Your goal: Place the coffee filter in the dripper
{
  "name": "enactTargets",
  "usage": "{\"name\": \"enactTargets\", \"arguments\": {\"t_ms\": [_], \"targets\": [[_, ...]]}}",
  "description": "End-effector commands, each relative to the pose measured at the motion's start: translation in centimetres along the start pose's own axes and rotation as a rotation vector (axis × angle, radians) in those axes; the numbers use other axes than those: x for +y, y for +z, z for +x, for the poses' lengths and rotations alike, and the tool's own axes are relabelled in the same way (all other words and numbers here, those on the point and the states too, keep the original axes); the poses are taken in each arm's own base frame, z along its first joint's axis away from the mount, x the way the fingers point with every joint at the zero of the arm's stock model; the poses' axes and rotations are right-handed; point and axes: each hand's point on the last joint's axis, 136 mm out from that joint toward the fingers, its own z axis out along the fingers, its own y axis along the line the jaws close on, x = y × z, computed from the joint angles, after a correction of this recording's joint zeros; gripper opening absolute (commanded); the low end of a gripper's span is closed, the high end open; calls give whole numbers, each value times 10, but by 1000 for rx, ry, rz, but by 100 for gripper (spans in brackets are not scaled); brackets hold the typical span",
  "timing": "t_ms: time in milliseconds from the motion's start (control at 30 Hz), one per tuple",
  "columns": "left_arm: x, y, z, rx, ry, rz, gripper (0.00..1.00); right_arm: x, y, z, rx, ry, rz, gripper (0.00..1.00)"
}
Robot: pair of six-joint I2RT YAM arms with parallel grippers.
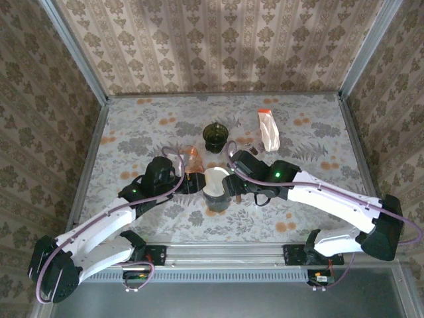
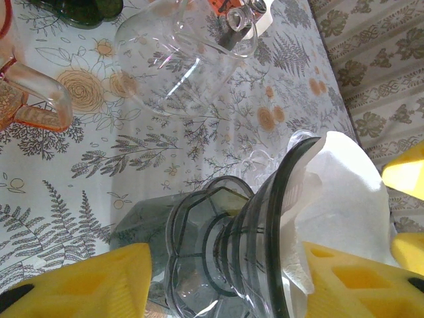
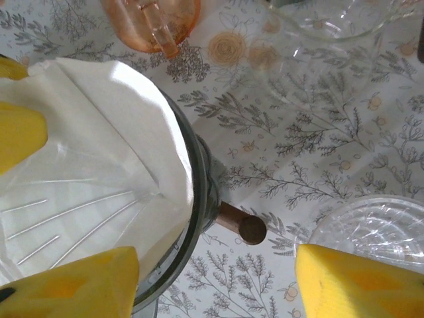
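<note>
The coffee filter was matt white paper, creased, inside the glossy, smoky transparent dripper; around it the bench wore a smooth printed covering.

I log damask-papered walls on three sides, metal corner posts, a floral table, and even light.
</note>
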Motion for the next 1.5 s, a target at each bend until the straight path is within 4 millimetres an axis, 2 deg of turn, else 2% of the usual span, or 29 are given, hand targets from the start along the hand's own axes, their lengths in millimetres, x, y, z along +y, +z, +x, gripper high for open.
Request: {"name": "enactTargets", "arguments": {"t_ms": [0, 300, 667, 833, 933, 1000, 1133, 1200, 1300, 1400, 1467], "targets": [[2, 2, 1, 4, -12, -5, 60, -9, -20, -12, -83, 22, 20, 70], [-6, -2, -5, -10, -4, 14, 67, -21, -39, -19, -154, 46, 42, 75], [-27, -19, -19, -65, 2, 64, 83, -26, -46, -21, -178, 53, 50, 77], [-44, -37, -32, -111, 30, 91, 88, -30, -51, -21, -191, 58, 61, 78], [-50, -53, -41, -156, 52, 83, 99, -35, -54, -21, -200, 63, 76, 78], [-50, -65, -48, -210, 64, 68, 100, -39, -56, -18, -209, 72, 82, 78], [-38, -81, -52, -261, 60, 17, 100, -40, -50, -5, -206, 68, 46, 77], [-25, -84, -51, -271, 41, -23, 100, -40, -43, 6, -204, 76, 20, 76], [2, -83, -46, -285, -28, -79, 99, -39, -35, 21, -220, 91, -45, 74], [28, -77, -42, -285, -124, -99, 92, -37, -27, 37, -223, 85, -103, 66], [41, -72, -42, -291, -163, -95, 89, -37, -20, 47, -206, 85, -122, 64]]}}
